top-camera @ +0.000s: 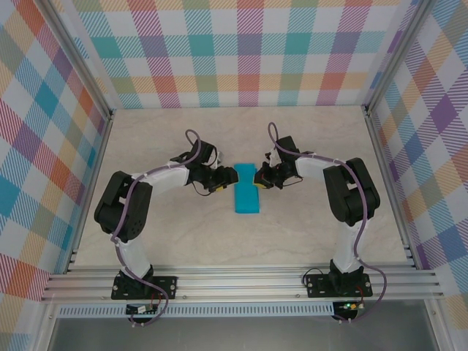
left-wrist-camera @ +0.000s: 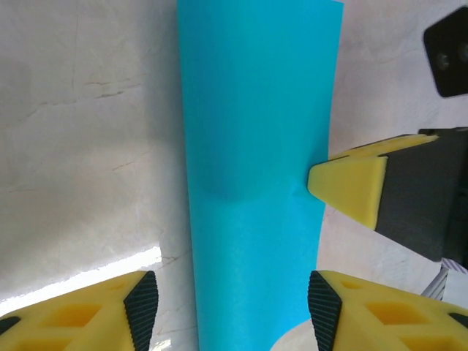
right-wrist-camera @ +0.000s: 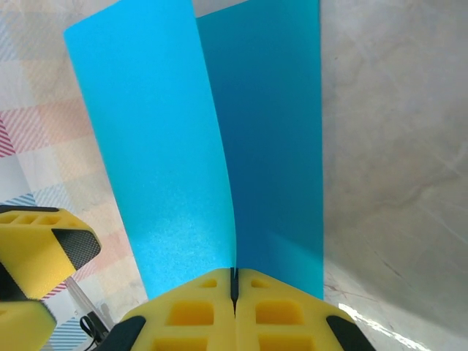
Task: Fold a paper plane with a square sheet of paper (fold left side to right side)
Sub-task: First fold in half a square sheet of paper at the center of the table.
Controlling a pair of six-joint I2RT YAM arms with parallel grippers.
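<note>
The square sheet of paper [top-camera: 246,189], bright cyan-blue, lies doubled over into a narrow upright strip at the table's middle. My right gripper [top-camera: 257,178] [right-wrist-camera: 235,281] is at the strip's right edge near its far end, shut on that edge. The upper layer [right-wrist-camera: 153,161] bows up from the lower layer [right-wrist-camera: 281,146]. My left gripper [top-camera: 221,180] [left-wrist-camera: 232,300] stands open, a pad on either side of the strip [left-wrist-camera: 252,183], touching nothing. The right gripper's yellow fingertip [left-wrist-camera: 351,183] shows in the left wrist view, pressed against the strip's edge. The paper plane is not made yet.
The beige table [top-camera: 175,234] is walled by checked panels [top-camera: 248,51] at the back and both sides. An aluminium rail [top-camera: 241,281] runs along the near edge, where both arm bases are bolted.
</note>
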